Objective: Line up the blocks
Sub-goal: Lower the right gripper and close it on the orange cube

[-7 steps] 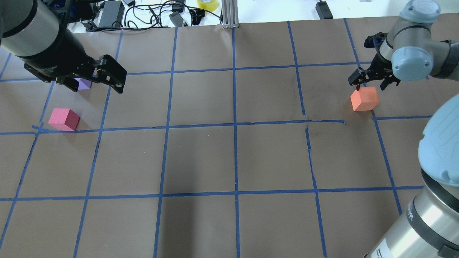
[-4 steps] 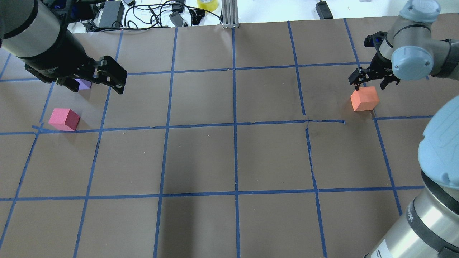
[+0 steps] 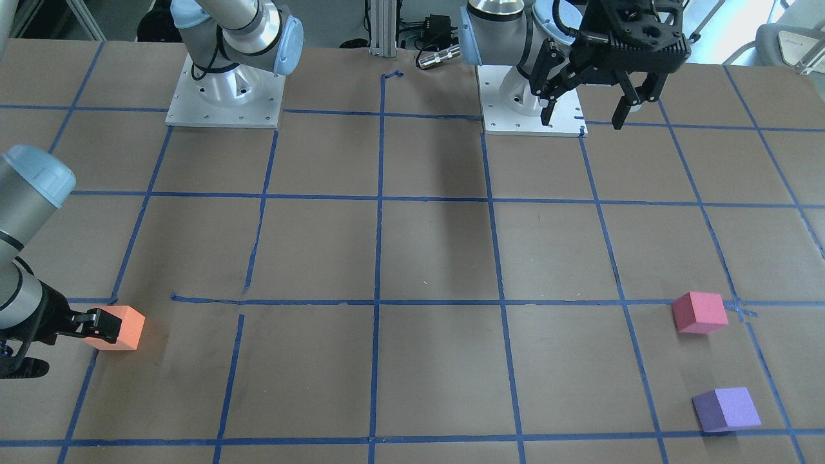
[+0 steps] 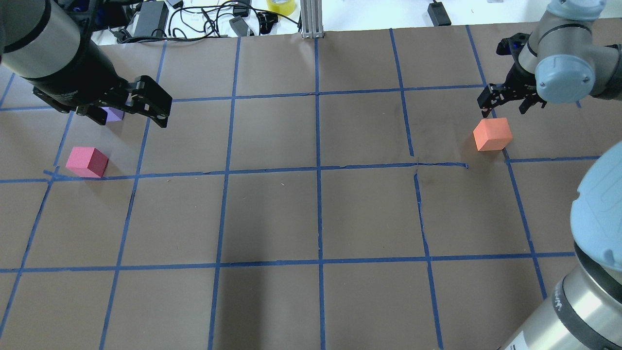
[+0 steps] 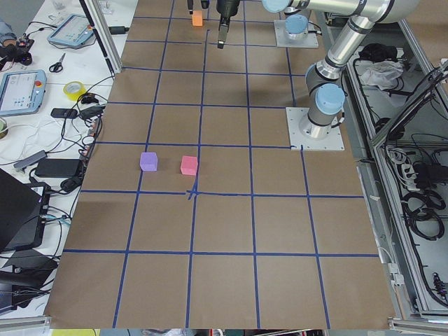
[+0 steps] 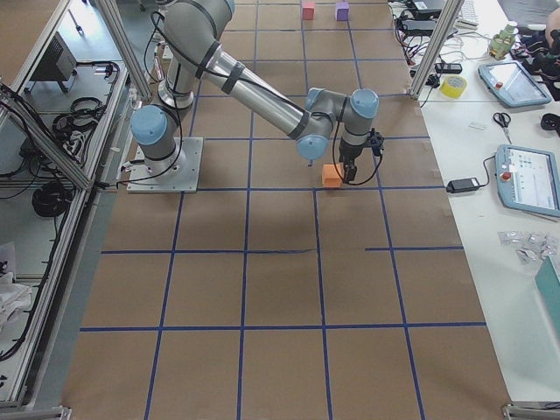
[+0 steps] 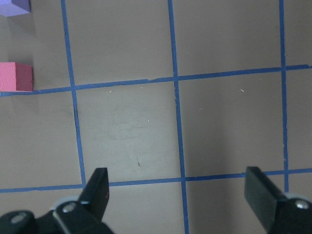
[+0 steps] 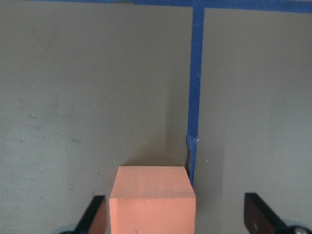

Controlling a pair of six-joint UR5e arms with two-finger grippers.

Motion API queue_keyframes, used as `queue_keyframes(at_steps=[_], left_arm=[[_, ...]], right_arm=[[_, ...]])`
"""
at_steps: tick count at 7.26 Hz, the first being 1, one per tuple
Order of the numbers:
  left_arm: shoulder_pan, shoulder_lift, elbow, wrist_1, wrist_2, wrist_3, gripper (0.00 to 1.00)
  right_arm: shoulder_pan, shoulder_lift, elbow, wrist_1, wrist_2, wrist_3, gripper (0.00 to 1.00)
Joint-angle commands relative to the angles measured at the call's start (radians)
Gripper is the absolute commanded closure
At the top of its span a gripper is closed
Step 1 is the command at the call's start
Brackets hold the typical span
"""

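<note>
The orange block (image 4: 492, 134) sits on the brown table at the right, near a blue tape line. My right gripper (image 4: 505, 98) hovers open just above and behind it. In the right wrist view the orange block (image 8: 152, 201) lies between the wide-open fingers, close to the left one, untouched. The pinkish-red block (image 4: 87, 162) and the purple block (image 4: 115, 114) rest at the far left; the purple one is partly hidden by my left gripper (image 4: 129, 112). That gripper is open, empty and high above the table (image 3: 583, 113). Both blocks show at the left edge of the left wrist view: pinkish-red block (image 7: 16, 77), purple block (image 7: 14, 7).
A blue tape grid (image 4: 318, 170) covers the table. Cables, power bricks and a yellow tape roll (image 4: 281, 6) lie beyond the far edge, beside an aluminium post (image 4: 311, 19). The arm base plates (image 3: 225, 96) stand at the robot's side.
My right gripper has lifted up and back from the orange block, staying open. The block stays on the table. The left arm has not moved.
</note>
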Motion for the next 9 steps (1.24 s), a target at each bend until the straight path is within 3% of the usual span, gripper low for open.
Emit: queue_keyframes(at_steps=[1, 6, 7, 8, 9], left_arm=[[0.0, -0.002, 0.0, 0.001, 0.0, -0.001, 0.0], [0.0, -0.011, 0.0, 0.002, -0.006, -0.004, 0.0], [0.0, -0.008, 0.0, 0.002, -0.009, -0.002, 0.0], [-0.002, -0.007, 0.0, 0.002, -0.011, -0.002, 0.0], [0.0, -0.007, 0.0, 0.002, -0.011, -0.002, 0.0]], right_arm=[[0.0, 0.013, 0.006, 0.038, 0.005, -0.005, 0.0], [-0.002, 0.082, 0.009, 0.026, 0.007, -0.01, 0.01], [-0.002, 0.085, 0.009, 0.026, 0.005, -0.007, 0.38], [-0.002, 0.082, 0.007, 0.032, 0.005, 0.004, 0.82], [-0.002, 0.074, 0.006, 0.04, 0.003, 0.007, 1.0]])
